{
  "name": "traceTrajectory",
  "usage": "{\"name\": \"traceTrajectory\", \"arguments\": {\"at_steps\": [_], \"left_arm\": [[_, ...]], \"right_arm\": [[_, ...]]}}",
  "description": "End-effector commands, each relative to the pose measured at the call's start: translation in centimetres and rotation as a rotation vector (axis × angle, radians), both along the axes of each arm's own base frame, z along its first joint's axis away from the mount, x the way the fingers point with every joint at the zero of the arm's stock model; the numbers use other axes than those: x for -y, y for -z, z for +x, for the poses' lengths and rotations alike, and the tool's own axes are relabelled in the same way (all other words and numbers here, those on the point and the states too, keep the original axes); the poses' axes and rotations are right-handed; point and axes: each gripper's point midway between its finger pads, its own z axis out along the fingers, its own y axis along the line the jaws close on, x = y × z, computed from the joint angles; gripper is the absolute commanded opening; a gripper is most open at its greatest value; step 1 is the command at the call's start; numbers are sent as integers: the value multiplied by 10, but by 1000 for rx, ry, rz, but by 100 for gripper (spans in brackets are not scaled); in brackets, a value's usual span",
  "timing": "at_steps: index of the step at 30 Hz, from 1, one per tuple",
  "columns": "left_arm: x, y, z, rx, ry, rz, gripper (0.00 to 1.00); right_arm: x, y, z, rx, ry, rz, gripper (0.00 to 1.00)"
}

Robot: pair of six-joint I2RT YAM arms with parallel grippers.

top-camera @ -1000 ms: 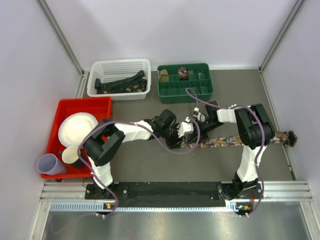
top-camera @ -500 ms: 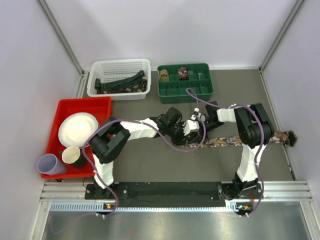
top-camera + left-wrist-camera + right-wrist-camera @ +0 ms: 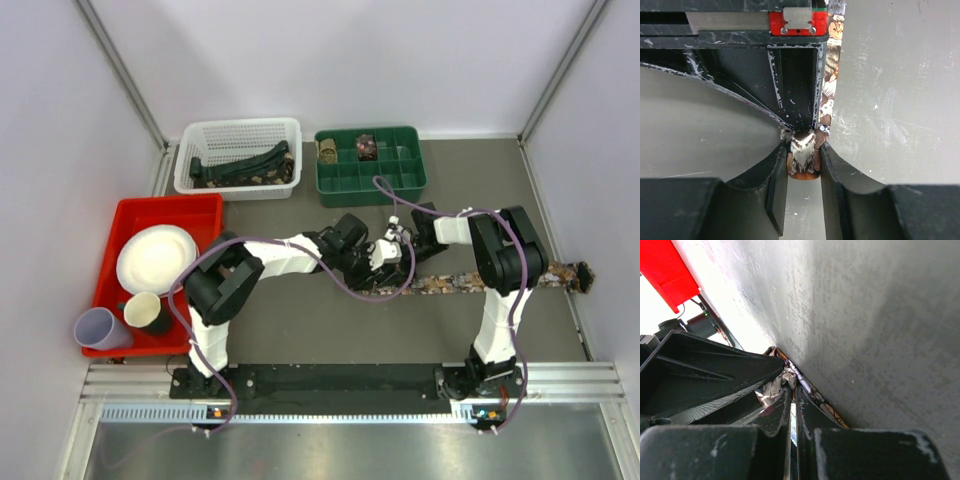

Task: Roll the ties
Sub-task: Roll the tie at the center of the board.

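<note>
You see the table (image 3: pixel 290 325) from above, with both arms reaching in to meet just above its centre. Your left gripper (image 3: pixel 803 150) is partly closed. Its two fingers (image 3: pixel 776 187) press against either side of a small rolled end of the tie (image 3: pixel 455 283), a brown-red strip with pale speckles.

From that rolled end the rest of the tie lies flat on the table and runs toward 3 o'clock, ending near the right wall. Your right gripper (image 3: pixel 793 392) comes in from 3 o'clock, tip to tip with the left one. Its fingers are closed to a thin slit, with the tie's fabric bunched just in front of them. You cannot tell whether any cloth is caught between them.

At 11 o'clock a white basket (image 3: pixel 283 128) holds dark ties (image 3: pixel 245 163) lying loose. At 12 o'clock a green divided tray (image 3: pixel 395 182) has two rolled ties (image 3: pixel 366 146) in its far compartments, side by side. At 9 o'clock a red tray (image 3: pixel 165 208) carries a white plate (image 3: pixel 155 258) and a cream cup (image 3: pixel 141 307). A lavender cup (image 3: pixel 97 328) sits at the tray's near left corner.
</note>
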Motion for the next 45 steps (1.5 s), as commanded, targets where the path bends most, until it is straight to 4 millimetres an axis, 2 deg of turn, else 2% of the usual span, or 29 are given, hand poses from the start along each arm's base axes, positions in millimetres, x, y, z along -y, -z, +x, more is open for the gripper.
{"name": "traceTrajectory", "arguments": {"at_steps": [1, 2, 8, 11, 12, 16, 27, 31, 37, 40, 43, 45], "left_arm": [[-14, 40, -11, 2, 36, 143, 32], [-19, 42, -11, 6, 36, 163, 31], [-48, 54, -23, -9, 71, 275, 24], [-52, 58, -23, -8, 67, 301, 24], [-54, 61, -24, -13, 67, 311, 23], [-54, 64, -23, -12, 64, 315, 24], [-55, 65, -23, -13, 62, 321, 23], [-55, 64, -24, -13, 65, 321, 23], [-54, 64, -23, -10, 63, 320, 23], [-54, 64, -23, -11, 63, 321, 23], [-54, 64, -23, -11, 61, 320, 23], [-54, 64, -24, -16, 59, 319, 23]], "right_arm": [[15, 32, 5, 78, -29, -140, 0], [14, 30, 5, 85, -33, -137, 0], [6, -3, 12, 103, -21, -81, 17], [6, -18, 10, 109, -38, -64, 25], [6, -22, 11, 117, -39, -57, 31], [12, -34, 9, 142, -68, -52, 38], [-5, -56, 9, 134, -41, 97, 38], [-9, -63, 11, 148, -37, 123, 45], [-7, -39, 9, 112, -44, 58, 39], [-11, -34, 7, 104, -41, 51, 36], [-15, -31, 9, 105, -26, 60, 31], [-16, -26, 9, 93, -21, 58, 24]]}}
